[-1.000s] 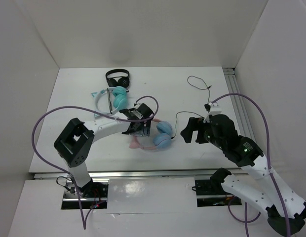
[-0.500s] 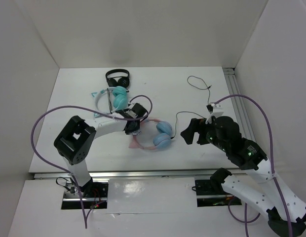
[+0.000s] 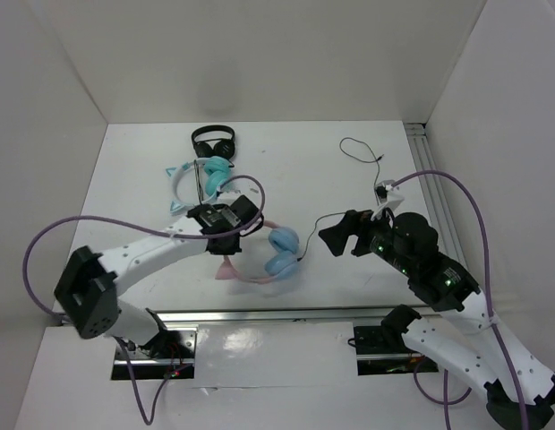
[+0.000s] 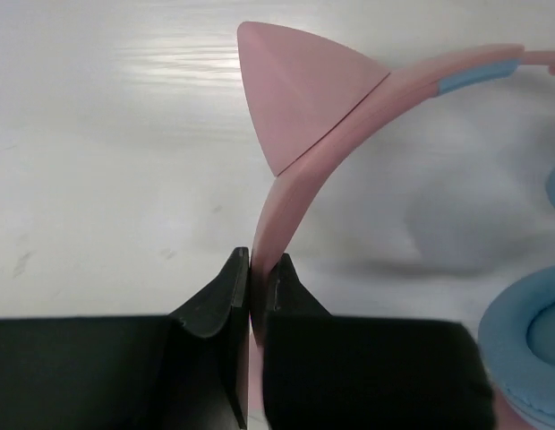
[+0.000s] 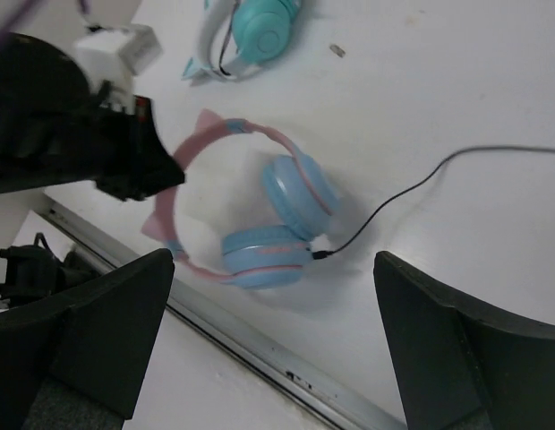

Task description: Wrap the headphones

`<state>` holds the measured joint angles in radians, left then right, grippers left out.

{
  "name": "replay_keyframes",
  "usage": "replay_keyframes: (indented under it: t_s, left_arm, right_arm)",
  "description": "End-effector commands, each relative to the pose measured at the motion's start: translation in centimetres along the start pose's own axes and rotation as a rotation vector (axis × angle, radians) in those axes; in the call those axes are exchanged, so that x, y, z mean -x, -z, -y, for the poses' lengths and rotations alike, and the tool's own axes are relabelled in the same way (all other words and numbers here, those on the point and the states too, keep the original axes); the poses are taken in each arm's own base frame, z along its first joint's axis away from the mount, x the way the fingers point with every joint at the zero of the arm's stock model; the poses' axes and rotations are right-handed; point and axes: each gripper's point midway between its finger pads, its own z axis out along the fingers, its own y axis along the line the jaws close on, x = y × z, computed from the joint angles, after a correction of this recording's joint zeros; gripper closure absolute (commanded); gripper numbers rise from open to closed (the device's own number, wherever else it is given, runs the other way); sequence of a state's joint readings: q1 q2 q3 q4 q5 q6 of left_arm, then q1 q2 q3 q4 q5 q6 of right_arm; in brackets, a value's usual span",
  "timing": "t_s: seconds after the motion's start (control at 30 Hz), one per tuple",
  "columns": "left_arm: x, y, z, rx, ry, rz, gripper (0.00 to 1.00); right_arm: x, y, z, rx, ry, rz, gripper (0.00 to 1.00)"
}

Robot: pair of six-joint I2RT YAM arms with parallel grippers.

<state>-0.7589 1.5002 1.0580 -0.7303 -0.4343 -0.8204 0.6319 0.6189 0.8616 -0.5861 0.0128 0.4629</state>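
The headphones (image 3: 281, 242) are being lifted off the counter (image 3: 295, 170), just beside the white-band teal pair (image 3: 206, 175) and on its side nearer the arm bases. Their blue cups are turned away from that pair. The pink headband is pinched edge-on between the fingers of the left gripper (image 4: 257, 265), right beside one cat ear (image 4: 295, 90). The fingers of the right gripper (image 3: 342, 230) are spread wide with nothing held. They are poised beyond the headphones from the teal pair, and the thin black cable (image 5: 394, 204) is seen between them.

Several failures can be foreseen. Only a narrow strip of smooth, curved band is gripped, so the headphones may swivel or slip free once the cable is drawn taut. The cable lies flat on the counter and is easily missed or merely pressed down. Its plug at the cup could be strained by a hard pull. The teal pair could be snagged if the headphones are dragged toward it.
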Motion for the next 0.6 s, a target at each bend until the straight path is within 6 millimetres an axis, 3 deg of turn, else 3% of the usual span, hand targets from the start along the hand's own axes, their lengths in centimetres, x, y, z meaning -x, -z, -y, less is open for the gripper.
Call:
replay_keyframes:
  t_s: [0.0,0.03,0.07,0.1,0.23,0.3,0.37,0.43,0.5,0.53,0.57]
  left_arm:
    - [3.4,8.6,-7.6,0.223,0.104,0.170,1.00]
    - [5.2,11.0,-8.8,0.240,0.124,0.241,1.00]
    - [5.7,13.1,-10.0,0.229,0.147,0.281,1.00]
    - [6.1,14.5,-10.9,0.230,0.149,0.302,1.00]
    - [8.0,20.7,-13.7,0.125,0.135,0.401,1.00]
    - [8.3,22.2,-14.5,0.080,0.141,0.423,1.00]
    - [8.8,23.8,-15.8,0.070,0.153,0.456,1.00]
    - [9.1,24.9,-16.4,0.045,0.147,0.470,1.00]
    - [9.4,25.5,-16.6,0.035,0.133,0.481,1.00]
    - [9.4,25.7,-16.4,0.020,0.135,0.483,1.00]
    - [9.5,26.1,-16.3,0.005,0.129,0.489,1.00]
  right_arm:
    - [3.1,-0.9,-2.8,0.158,0.001,0.173,0.00]
    - [2.3,-1.6,-2.6,0.173,-0.010,0.176,0.00]
    - [3.9,-1.4,-3.5,0.222,-0.007,0.265,0.00]
    - [4.0,-1.7,-3.5,0.233,0.006,0.289,0.00]
    - [5.1,-4.0,-1.2,0.128,0.073,0.393,0.00]
    - [5.8,-4.8,-0.5,0.077,0.131,0.416,0.00]
    - [5.8,-6.3,-1.5,0.131,0.244,0.408,0.00]
    - [4.0,-8.5,-2.4,0.200,0.312,0.334,0.00]
    - [3.8,-10.0,-2.8,0.223,0.339,0.324,0.00]
    - [2.3,-11.5,-2.7,0.243,0.353,0.269,0.00]
    - [2.7,-11.9,-3.4,0.274,0.358,0.282,0.00]
